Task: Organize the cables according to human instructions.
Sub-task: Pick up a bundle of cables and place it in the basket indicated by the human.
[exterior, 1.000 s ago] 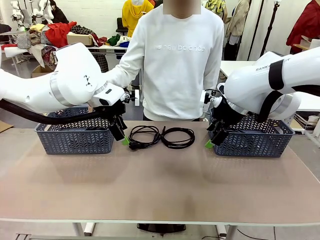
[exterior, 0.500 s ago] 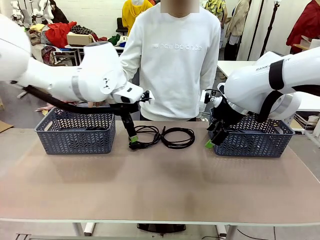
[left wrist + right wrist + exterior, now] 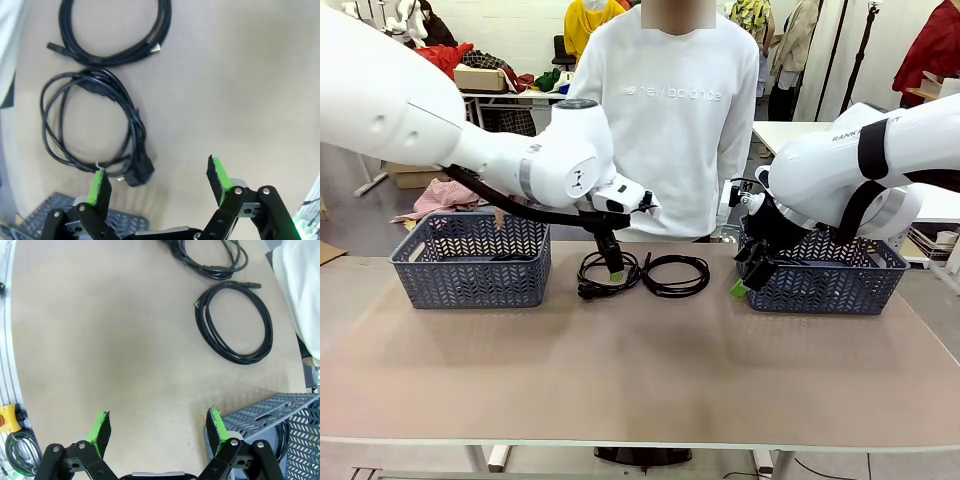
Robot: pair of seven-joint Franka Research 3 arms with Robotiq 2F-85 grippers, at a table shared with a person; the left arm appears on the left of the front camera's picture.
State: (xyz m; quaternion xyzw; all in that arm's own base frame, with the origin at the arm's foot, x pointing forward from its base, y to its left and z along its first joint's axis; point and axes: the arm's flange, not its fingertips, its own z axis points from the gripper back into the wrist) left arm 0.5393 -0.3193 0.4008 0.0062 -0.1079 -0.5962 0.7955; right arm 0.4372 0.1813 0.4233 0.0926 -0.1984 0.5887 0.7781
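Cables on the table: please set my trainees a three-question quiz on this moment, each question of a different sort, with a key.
1. True or false: the left gripper is shut on a cable.
2. Multiple choice: how many coiled cables lie on the table between the left basket and the right basket? A one; B two; C four.
3. Short answer: which basket is the right gripper beside?
Key: 1 false, its jaws stand open close to a cable; 2 B; 3 the right basket.
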